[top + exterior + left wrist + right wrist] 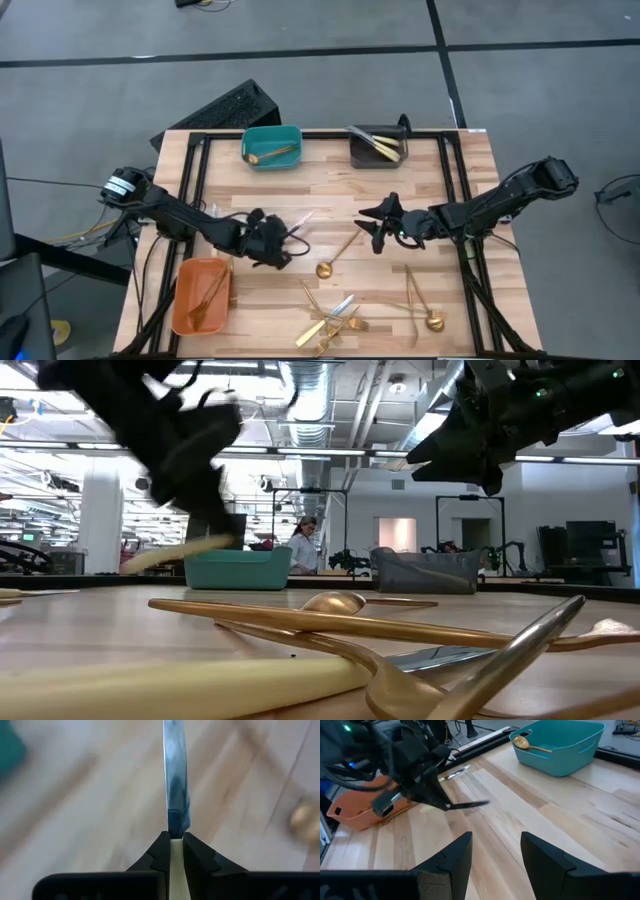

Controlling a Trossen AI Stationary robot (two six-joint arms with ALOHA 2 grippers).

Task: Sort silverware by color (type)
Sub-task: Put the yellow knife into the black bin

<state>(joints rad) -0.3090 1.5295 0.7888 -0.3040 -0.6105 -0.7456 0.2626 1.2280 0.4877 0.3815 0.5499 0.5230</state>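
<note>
Knife [176, 785] clamped nearly level in left end effector [176, 851].

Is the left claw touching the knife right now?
Touching. The left wrist view shows the left claw with both fingers pinched on the knife, its blade sticking out ahead.

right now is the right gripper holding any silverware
No, the right gripper stands open over bare table; only the left gripper clamps a knife.
</note>
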